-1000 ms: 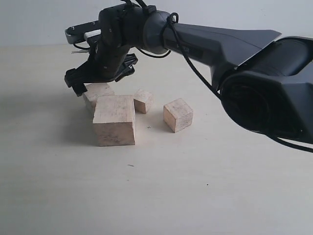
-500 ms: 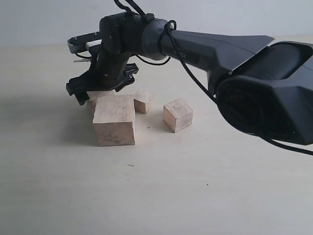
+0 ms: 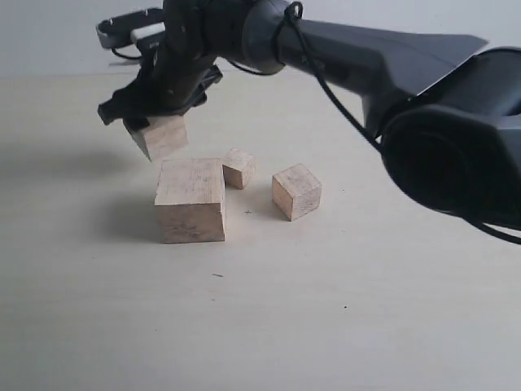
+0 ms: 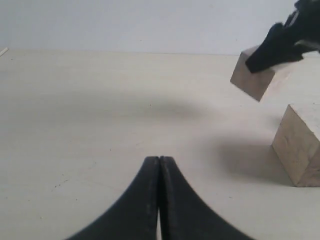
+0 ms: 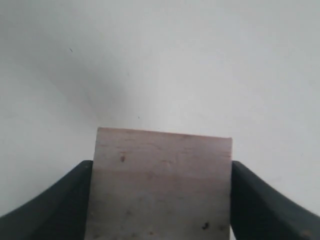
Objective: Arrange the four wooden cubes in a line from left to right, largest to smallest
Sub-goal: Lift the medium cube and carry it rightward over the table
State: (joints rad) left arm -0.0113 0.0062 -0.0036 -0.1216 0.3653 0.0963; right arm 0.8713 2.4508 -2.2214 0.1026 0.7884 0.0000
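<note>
My right gripper point(image 3: 151, 114) reaches across to the left and is shut on the second-largest wooden cube point(image 3: 160, 136), which hangs tilted above the table; in the right wrist view that cube point(image 5: 161, 185) fills the gap between the black fingers point(image 5: 60, 200). Below it the largest cube point(image 3: 190, 199) rests on the table. Just behind it, to the right, sits the smallest cube point(image 3: 238, 168), and a mid-sized cube point(image 3: 296, 191) lies further right. My left gripper point(image 4: 159, 165) is shut on nothing, high over bare table, with the held cube point(image 4: 255, 77) and the largest cube point(image 4: 300, 145) off to one side.
The pale tabletop point(image 3: 342, 326) stretches in front of the cubes. The right arm's dark bulk point(image 3: 456, 130) spans the upper right of the exterior view. A pale wall point(image 3: 49, 32) backs the table.
The right gripper came down around the second-largest cube behind the largest one, shut on it, and has lifted it up and slightly left, clear of the table.
</note>
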